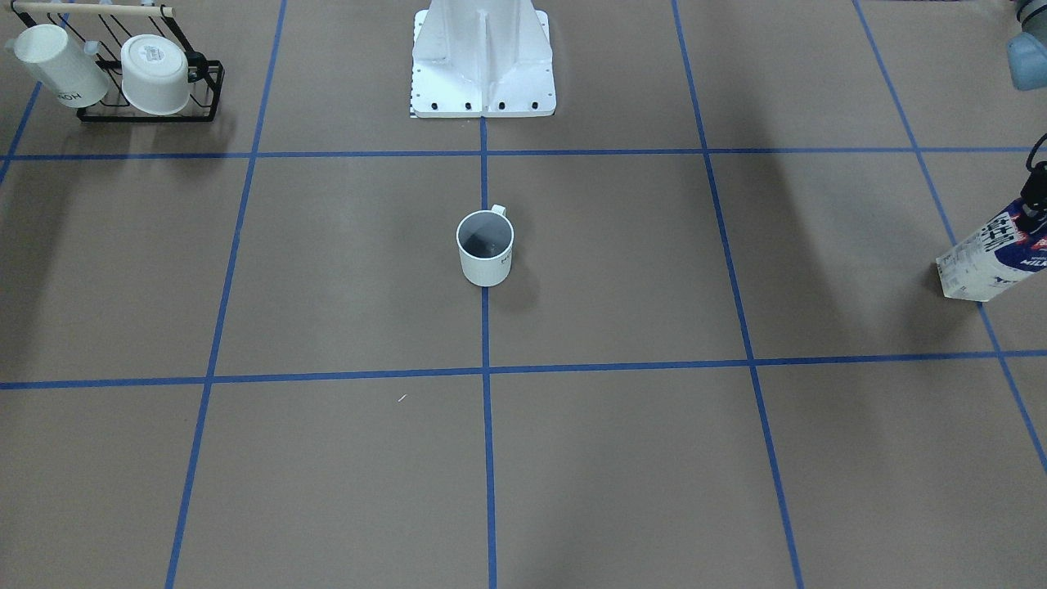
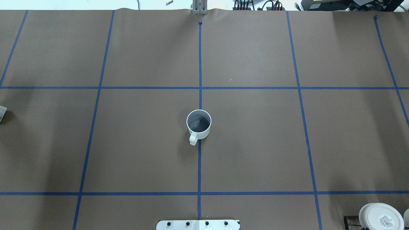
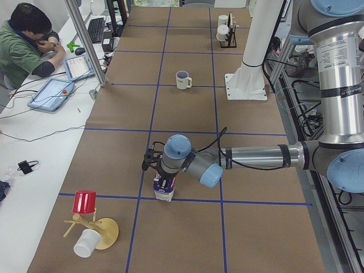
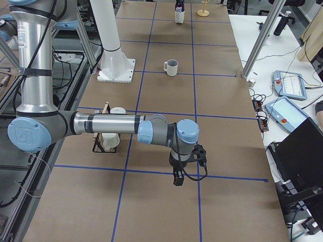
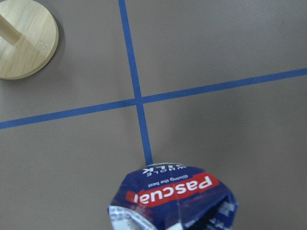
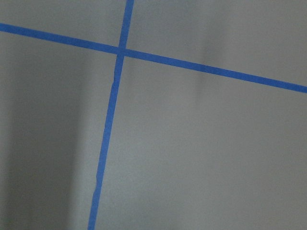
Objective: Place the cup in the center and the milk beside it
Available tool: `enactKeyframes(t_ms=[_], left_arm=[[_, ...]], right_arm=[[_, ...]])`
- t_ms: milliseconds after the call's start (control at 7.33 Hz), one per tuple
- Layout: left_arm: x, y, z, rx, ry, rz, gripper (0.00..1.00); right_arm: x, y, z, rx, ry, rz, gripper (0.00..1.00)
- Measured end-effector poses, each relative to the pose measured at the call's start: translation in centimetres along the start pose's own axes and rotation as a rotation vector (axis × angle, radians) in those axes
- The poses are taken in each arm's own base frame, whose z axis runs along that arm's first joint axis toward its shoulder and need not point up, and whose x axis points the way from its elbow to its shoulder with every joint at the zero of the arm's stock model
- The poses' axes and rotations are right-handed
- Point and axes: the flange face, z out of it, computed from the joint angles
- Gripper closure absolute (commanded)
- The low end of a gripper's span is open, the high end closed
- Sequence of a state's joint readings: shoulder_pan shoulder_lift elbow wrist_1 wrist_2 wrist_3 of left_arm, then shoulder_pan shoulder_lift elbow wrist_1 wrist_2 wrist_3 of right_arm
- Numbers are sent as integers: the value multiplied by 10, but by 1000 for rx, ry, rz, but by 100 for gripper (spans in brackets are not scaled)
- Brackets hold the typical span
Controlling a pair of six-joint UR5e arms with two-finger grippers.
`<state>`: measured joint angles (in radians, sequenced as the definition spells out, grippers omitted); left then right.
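while the white cylindrical mug with the loop handle (image 1: 485, 249) sits upright on the middle blue tape line (image 1: 487, 343), the navy-and-white gable-top milk carton (image 1: 994, 258) stands well apart from it at the left end of the table (image 1: 327, 270), right under the left gripper (image 3: 163, 181). we cannot tell whether its jaws are clamped or apart; those of the right gripper (image 4: 177, 177) are wide open. we judge the carton tall, tippy and crushable: take its flat side panels below the gable, gently.

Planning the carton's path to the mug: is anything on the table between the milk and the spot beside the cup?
Nothing visible. Between the milk and the cup lies only bare brown paper crossed by blue tape lines.
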<state>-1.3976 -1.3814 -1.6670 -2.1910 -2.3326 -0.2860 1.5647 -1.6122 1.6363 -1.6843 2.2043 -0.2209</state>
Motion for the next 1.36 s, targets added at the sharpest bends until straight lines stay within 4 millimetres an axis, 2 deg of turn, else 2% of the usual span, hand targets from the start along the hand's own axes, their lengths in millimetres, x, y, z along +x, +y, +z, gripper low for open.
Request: enactKeyframes(t_ms=[273,409,545,818,1091,1227,1364], left_arm=[[32,-15,-23,30,57,-72,100],[59,-25,-35,51,83,-121,100],[99,-36,-38,56,104,-162,100],[198,-64,-26,37,121,-234,100],[297,-106,-31,1,95,-255,100],[352,-123,-29,-16,79,-261,100],[418,-134,-21,-37,63,-272,100]], right_arm=[[0,0,0,-1,0,2,0],[1,-1,1,-1,0,2,0],[1,-1,1,-2,-1,4,0],[1,-1,2,-3,-2,5,0],[2,-1,2,-4,-2,6,0],[2,-1,3,-5,-3,7,0],[3,-1,3,-6,-3,8,0]])
